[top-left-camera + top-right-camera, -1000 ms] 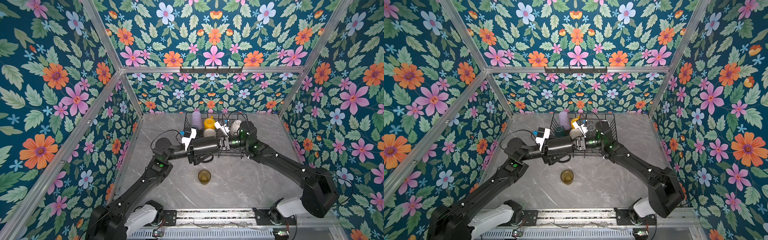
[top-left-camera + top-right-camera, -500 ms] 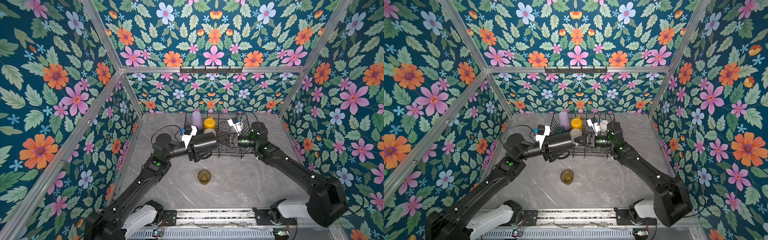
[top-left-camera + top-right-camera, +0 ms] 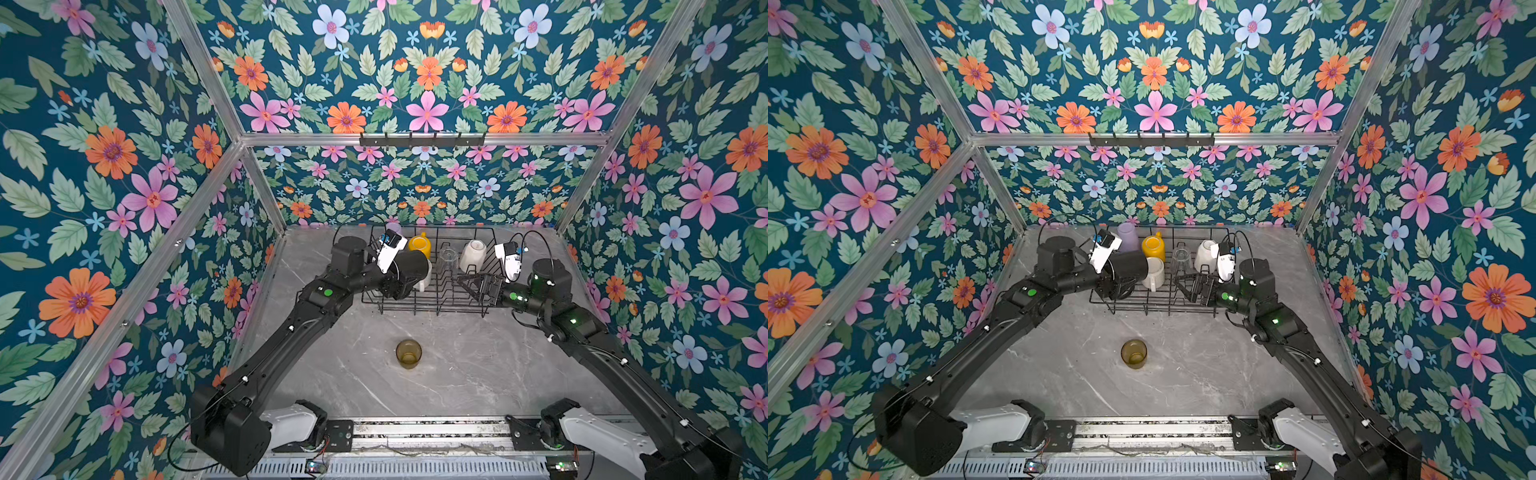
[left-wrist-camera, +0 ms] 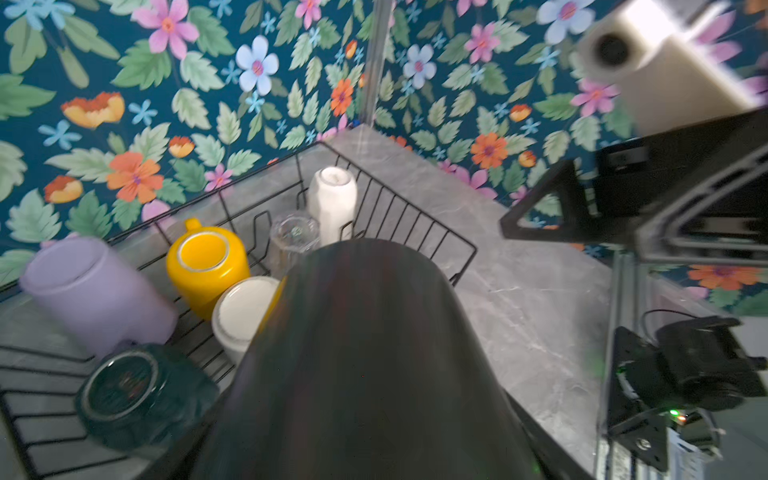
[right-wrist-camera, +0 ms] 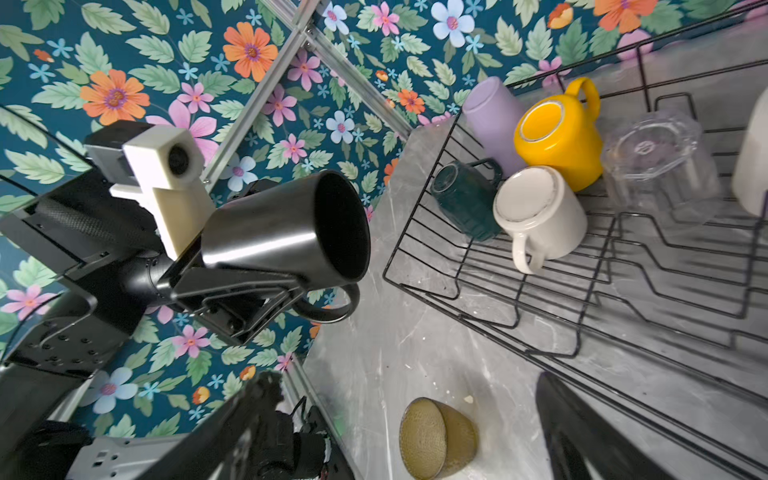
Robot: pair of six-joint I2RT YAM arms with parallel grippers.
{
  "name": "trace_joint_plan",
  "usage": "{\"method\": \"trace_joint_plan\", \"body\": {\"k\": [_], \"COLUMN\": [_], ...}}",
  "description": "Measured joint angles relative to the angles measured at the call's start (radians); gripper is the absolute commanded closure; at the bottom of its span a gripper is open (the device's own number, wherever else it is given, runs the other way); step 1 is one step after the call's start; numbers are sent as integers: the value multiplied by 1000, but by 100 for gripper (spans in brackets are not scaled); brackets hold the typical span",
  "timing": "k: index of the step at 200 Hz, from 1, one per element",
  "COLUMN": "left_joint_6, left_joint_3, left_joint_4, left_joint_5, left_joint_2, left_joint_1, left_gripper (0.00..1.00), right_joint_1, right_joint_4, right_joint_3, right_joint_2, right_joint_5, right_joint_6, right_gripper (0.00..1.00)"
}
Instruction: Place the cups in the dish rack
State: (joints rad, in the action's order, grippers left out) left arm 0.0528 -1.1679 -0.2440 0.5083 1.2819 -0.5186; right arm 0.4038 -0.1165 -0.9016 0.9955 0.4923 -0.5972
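My left gripper (image 3: pixel 395 286) is shut on the black mug (image 3: pixel 411 266) (image 5: pixel 286 228), which lies on its side above the front left of the dish rack (image 3: pixel 432 303), its mouth towards the right arm. My right gripper (image 3: pixel 478 284) stands open and empty at the rack's front right. Upside down in the rack are the lilac tumbler (image 4: pixel 95 291), yellow mug (image 4: pixel 205 262), cream-white mug (image 4: pixel 241 311), teal mug (image 4: pixel 137 390), clear glass (image 4: pixel 293 237) and a white mug (image 4: pixel 332 203). The amber glass (image 3: pixel 408 353) stands upright on the table in front of the rack.
The grey marble table (image 3: pixel 478 365) is walled by flowered panels on three sides. A black hook rail (image 3: pixel 422 139) hangs on the back wall. Both arm bases sit on the rail (image 3: pixel 428 432) at the front edge.
My right gripper has let go of the black mug, opened wide and drawn back to the right. My left gripper keeps the mug and has shifted slightly back towards the rack.
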Motion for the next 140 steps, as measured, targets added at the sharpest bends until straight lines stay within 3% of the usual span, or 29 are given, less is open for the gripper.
{"method": "trace_joint_plan", "body": {"k": [56,140], "left_joint_6": [80,114], "left_joint_3": [-127,-316], "left_joint_4": [-170,-351], "left_joint_5": [-223,-352], "left_joint_2": [119,336], "left_joint_1": [0,0], "left_gripper": [100,100], "right_joint_1": [0,-2], "right_joint_4": [-66,-89], "right_joint_3": [16,41], "right_joint_2": [-35,-51], "right_joint_5": [-77,-103], "right_joint_6": [50,79], "right_gripper": [1,1]}}
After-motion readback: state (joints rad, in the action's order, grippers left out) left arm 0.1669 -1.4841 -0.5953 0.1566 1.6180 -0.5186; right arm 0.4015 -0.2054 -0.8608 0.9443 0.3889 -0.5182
